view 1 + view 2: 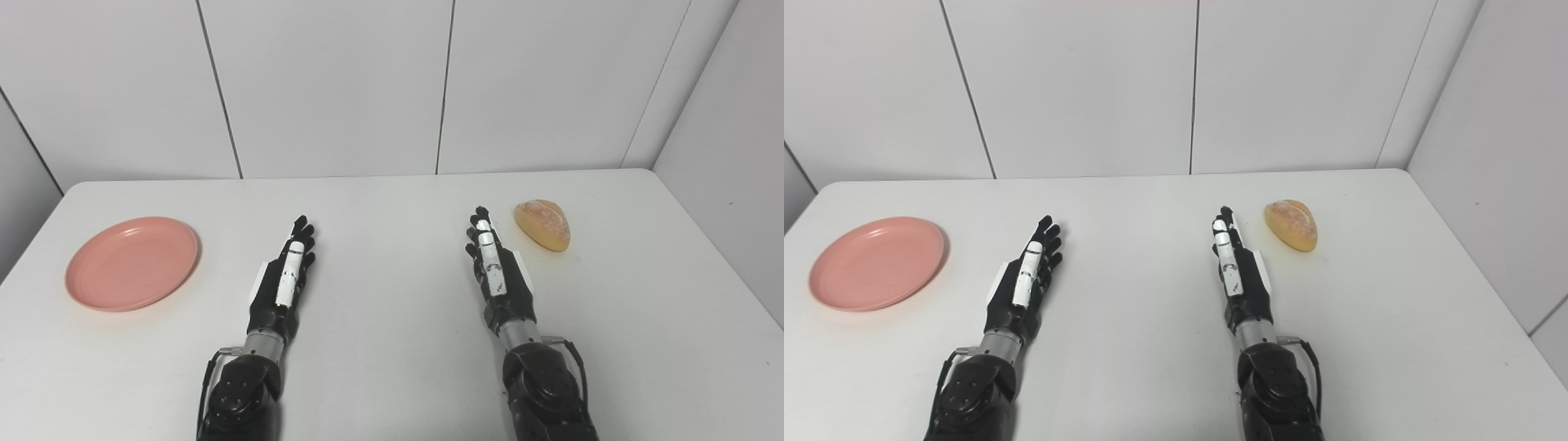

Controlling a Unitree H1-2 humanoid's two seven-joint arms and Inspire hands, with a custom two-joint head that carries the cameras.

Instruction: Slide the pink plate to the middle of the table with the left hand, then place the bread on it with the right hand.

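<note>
Overhead, two head cameras look down on a smooth white table with rounded far corners, set against pale panelled walls. A pink plate lies flat near the table's left edge, round and shallow with a raised rim and a matte, plastic-looking surface. The bread sits on the right side toward the far edge, a small golden-brown roll, oval and domed, with a paler floury crust on top.

Between them, both arms come in from the bottom edge. The left hand reaches forward with its fingers straight and held close together, gripping nothing; it is well apart from the plate, with bare table between. The right hand has the same flat, extended pose and also holds nothing; its fingertips are near the bread without touching it. Both hands are black with white strips along the top, on metal wrists and dark glossy forearms.

The table's middle, between and beyond the hands, is open white surface, and wide bare margins run along the near and right edges.
</note>
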